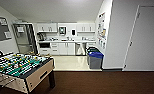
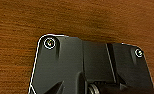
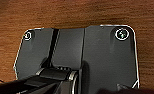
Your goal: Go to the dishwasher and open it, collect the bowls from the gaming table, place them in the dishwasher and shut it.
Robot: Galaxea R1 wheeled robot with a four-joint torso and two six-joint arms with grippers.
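The dishwasher [image 1: 80, 49] is a steel-grey panel under the counter of the kitchenette at the far end of the room, with its door shut. It stands between white cabinet doors and the far right corner. The bowls are out of view; the gaming table is the foosball table close on the left. Both wrist views look down past the robot's own dark plate onto brown floor.
A green-field foosball table [image 1: 20, 67] with rods stands close on the left. Grey bins with blue lids [image 1: 95, 59] stand against the right wall where the pale kitchen floor [image 1: 70, 62] begins. Brown floor [image 1: 98, 82] lies ahead. A white door [image 1: 145, 40] is at the right.
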